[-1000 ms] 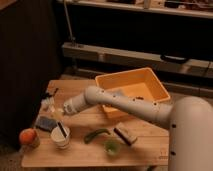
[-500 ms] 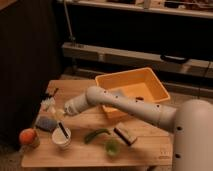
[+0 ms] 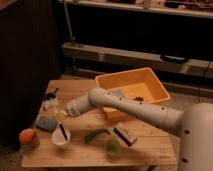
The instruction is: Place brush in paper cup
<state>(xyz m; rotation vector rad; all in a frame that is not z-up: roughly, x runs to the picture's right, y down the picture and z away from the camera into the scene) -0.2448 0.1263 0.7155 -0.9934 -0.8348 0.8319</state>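
Reaching across the wooden counter (image 3: 145, 145) from its right side, my white arm (image 3: 130, 107) stretches leftward and ends with my gripper (image 3: 64, 113) well above the left part of the surface. Whether my jaws are apart or together I cannot tell; they sit at the pale, blurred tip of the arm. The paper cup (image 3: 61, 138) stands just below and slightly left of my gripper, near the front left of the counter. The brush (image 3: 62, 131) leans inside that cup, its dark end slanting up across the pale interior toward my gripper. I cannot tell whether my jaws touch it. A grey-blue sponge (image 3: 46, 123) lies just left of the cup, and an orange fruit (image 3: 27, 136) sits at the far left edge. Some small dark and white items (image 3: 50, 101) rest at the back left. A green, curved vegetable (image 3: 96, 134) lies right of the cup, with a small green cup (image 3: 113, 146) in front of it and a short dark flat utensil (image 3: 125, 134) nearby. An orange bin (image 3: 132, 90) sits behind my arm.
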